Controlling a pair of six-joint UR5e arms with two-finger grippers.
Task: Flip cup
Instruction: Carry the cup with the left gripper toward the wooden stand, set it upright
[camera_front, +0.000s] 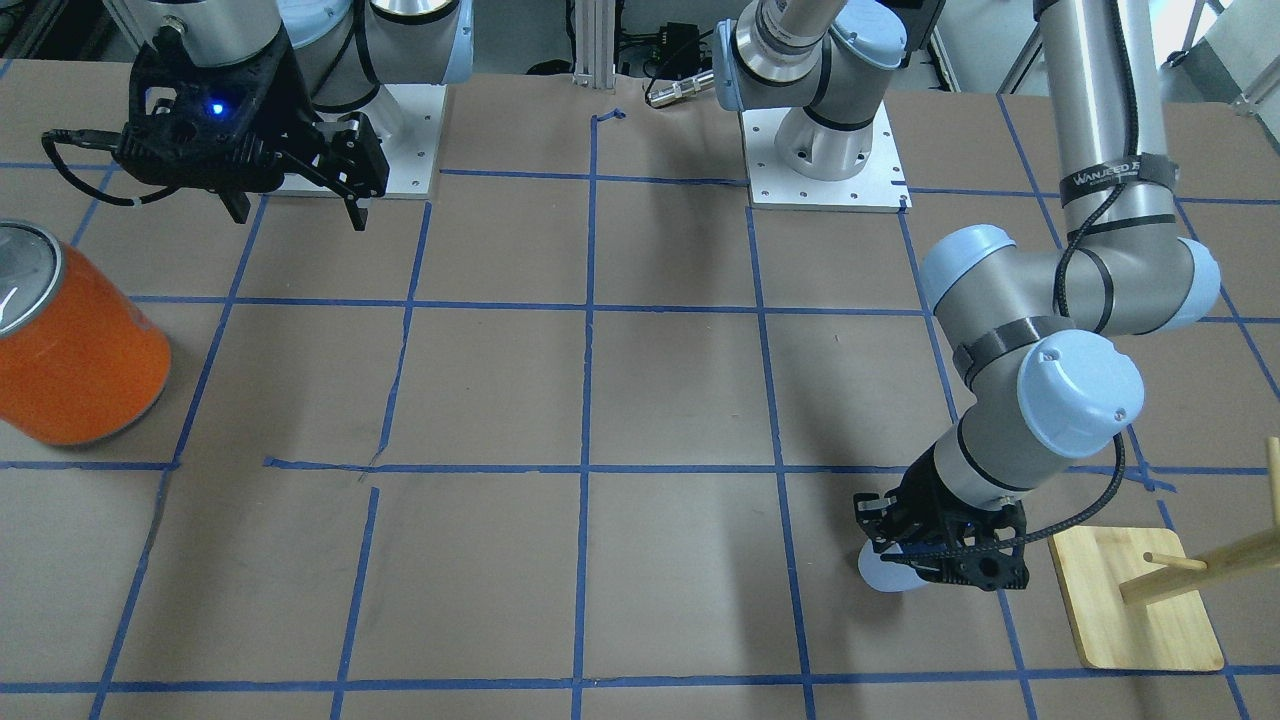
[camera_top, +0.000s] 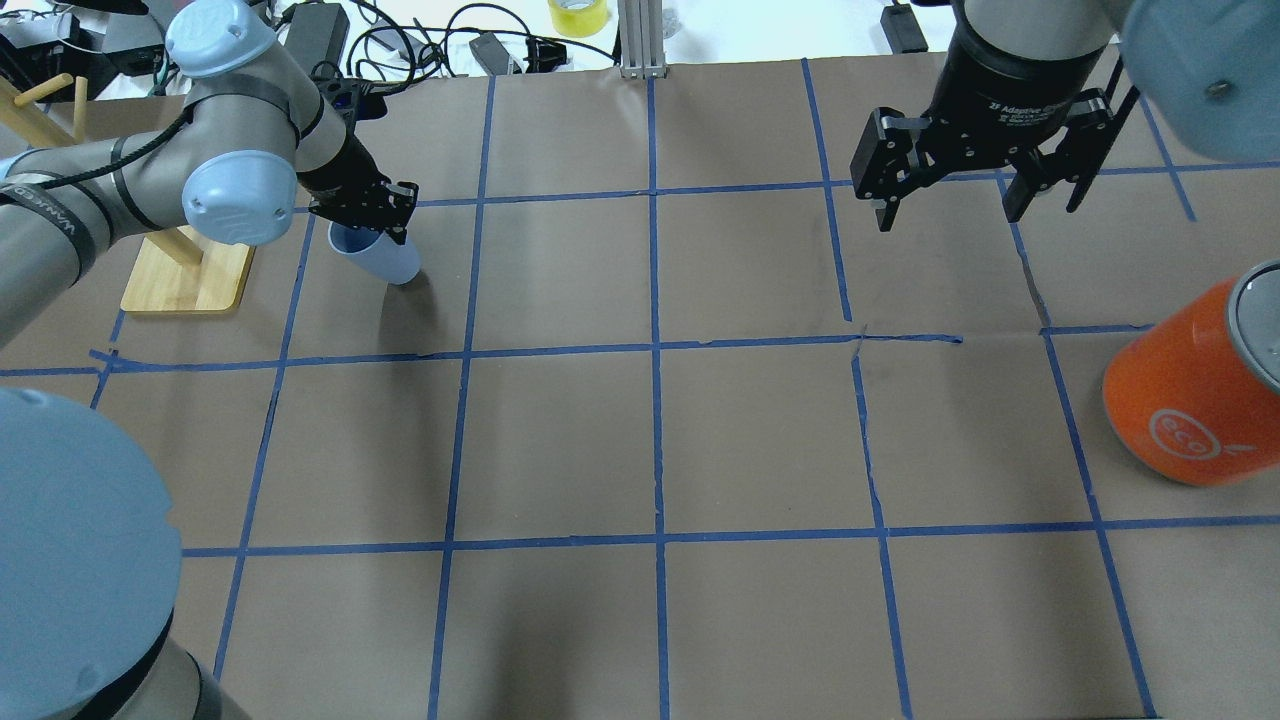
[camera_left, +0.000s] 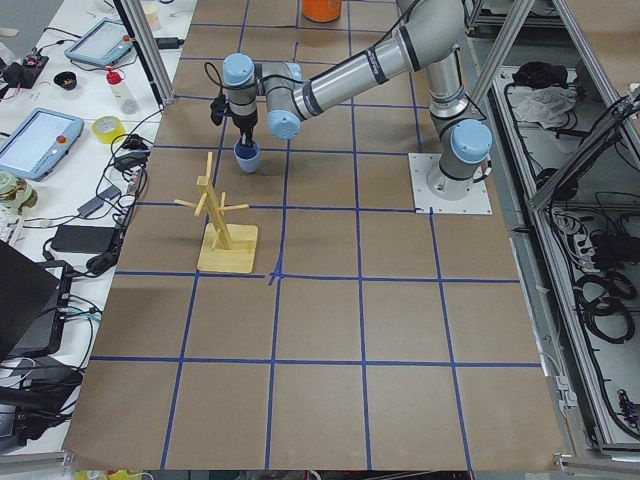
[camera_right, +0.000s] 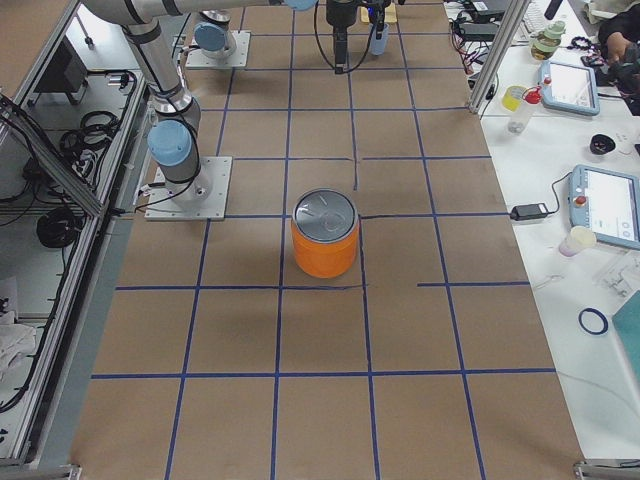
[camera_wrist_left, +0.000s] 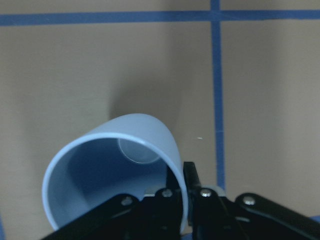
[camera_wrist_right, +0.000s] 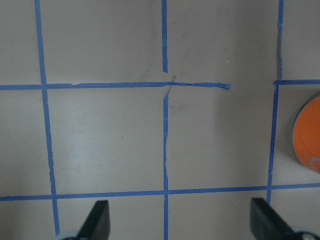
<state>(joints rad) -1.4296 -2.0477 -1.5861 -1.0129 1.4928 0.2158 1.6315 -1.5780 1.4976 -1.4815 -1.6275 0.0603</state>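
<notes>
A strap on the left arm reads "WANJEED" in the front-facing view. The overhead view shows "2F Adaptive" on the right tool, and an "eco" logo on the orange can, which has a silver top.

The left tool is clamped on the rim wall of the cup, which is held tilted over the bench just beside the wooden peg stand. The left wrist view shows the grip: 1 finger is outside the wall, the other is inside, and the mouth faces the camera. The cup is smooth, matte and tapered. I cannot tell whether it touches the brown paper. The right tool hangs open with its 2 fingers spread apart.
</notes>
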